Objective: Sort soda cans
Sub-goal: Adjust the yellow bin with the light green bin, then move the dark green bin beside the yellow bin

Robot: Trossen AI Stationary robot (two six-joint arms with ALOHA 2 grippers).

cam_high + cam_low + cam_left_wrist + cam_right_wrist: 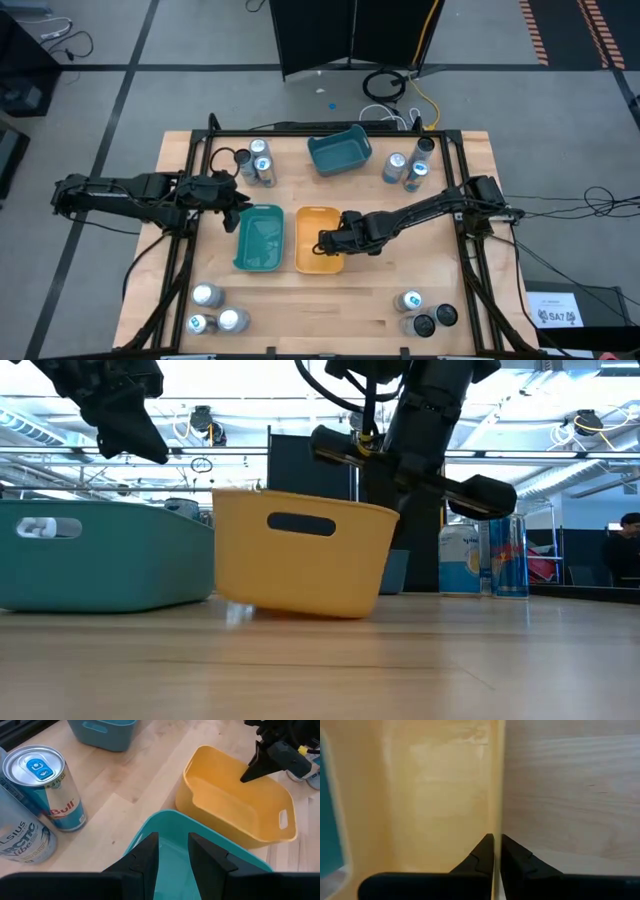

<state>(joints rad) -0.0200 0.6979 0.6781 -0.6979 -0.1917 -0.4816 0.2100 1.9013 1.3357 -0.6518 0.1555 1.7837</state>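
Pale wood table (370, 300) first, since it carries everything. On it sit three trays: a teal tray (260, 238) and an orange tray (318, 228) side by side in the middle, and a blue tray (340, 152) at the far edge.

The right gripper (327, 243) is pressed together on the orange tray's wall — the right wrist view shows the thin yellow rim pinched between both fingers, and in the low view that tray sits tilted, one bottom edge off the wood. The left gripper (236, 203) hangs over the far-left corner of the teal tray, fingers partly open with nothing between them, so it is empty.

The soda cans are all out at the corners, none in a tray: far-left cans (258, 160), far-right cans (410, 165), near-left cans (212, 310) and near-right cans (425, 313).

What matters for the next bit — the far-left group stands just beyond the left gripper, upright, long axis vertical, so that arm looks like the natural one for it. The right arm is tied up with the orange tray, well apart from any can, and would probably need to let go first.
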